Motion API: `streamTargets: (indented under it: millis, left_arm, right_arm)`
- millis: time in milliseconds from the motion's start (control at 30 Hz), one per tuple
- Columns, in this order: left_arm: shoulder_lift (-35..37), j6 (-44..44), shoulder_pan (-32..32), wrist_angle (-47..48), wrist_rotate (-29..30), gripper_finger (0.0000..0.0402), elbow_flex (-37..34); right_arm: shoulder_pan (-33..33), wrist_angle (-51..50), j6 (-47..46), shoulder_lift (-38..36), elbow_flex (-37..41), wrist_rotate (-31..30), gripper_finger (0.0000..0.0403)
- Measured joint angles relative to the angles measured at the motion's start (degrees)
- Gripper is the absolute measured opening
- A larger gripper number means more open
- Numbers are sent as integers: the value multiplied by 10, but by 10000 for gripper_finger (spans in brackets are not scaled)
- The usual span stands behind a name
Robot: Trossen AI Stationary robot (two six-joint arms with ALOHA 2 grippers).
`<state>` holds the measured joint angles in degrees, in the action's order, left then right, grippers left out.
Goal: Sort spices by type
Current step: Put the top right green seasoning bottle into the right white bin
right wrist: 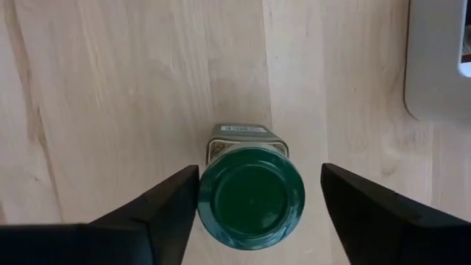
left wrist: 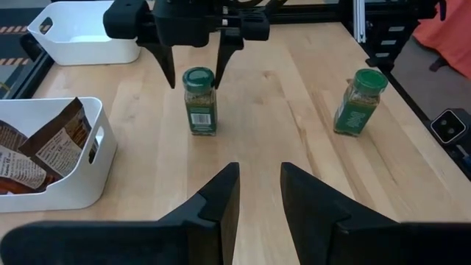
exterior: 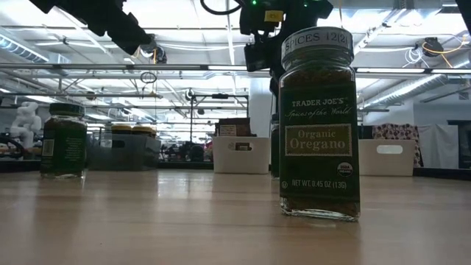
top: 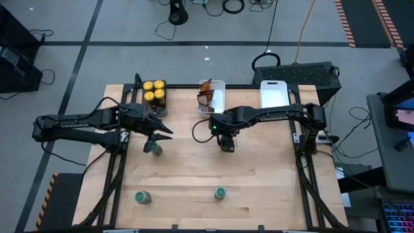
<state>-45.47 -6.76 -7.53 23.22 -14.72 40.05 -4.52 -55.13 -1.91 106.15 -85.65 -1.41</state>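
Note:
A green-lidded spice jar [right wrist: 251, 197] stands upright on the table. My right gripper [right wrist: 259, 173] hangs over it, open and pointing down, with one finger on each side of the lid; the left wrist view shows that jar [left wrist: 199, 103] too. My left gripper [left wrist: 259, 184] is open and holds nothing, left of centre [top: 165, 133]. Another green-lidded jar [top: 153, 147] stands just on its near side. Two more green-lidded jars [top: 142, 196] [top: 221, 193] stand near the front edge. Several yellow-lidded jars [top: 154, 90] sit in a dark tray. Brown-orange packets [top: 206, 96] lean in a white tray. My right gripper comes at the green lid [right wrist: 221, 193] from above, pointing down. One finger [right wrist: 176, 199] lies right at the lid's rim, and I cannot tell whether it touches. The other finger [right wrist: 353, 202] stands clear of the lid.
A second white tray [top: 273, 92] sits at the far edge, right of the packet tray [top: 218, 87]. Bare wood lies between the two arms and the front jars. The oregano jar [exterior: 320, 125] stands close to the low camera and hides much behind it.

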Motion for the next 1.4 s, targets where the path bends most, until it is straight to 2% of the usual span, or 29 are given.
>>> streamTargets:
  millis: [567, 933, 1400]
  left_arm:
    - [1, 4, 0, -1, 0, 105, 0]
    - [3, 21, 0, -2, 3, 105, 0]
    - [3, 32, 0, -35, 40, 105, 0]
  right_arm:
    - [0, -2, -4, 27, -3, 0, 195]
    - [0, -1, -15, 4, 2, -2, 192]
    - [-36, -68, -42, -73, 2, -6, 191]
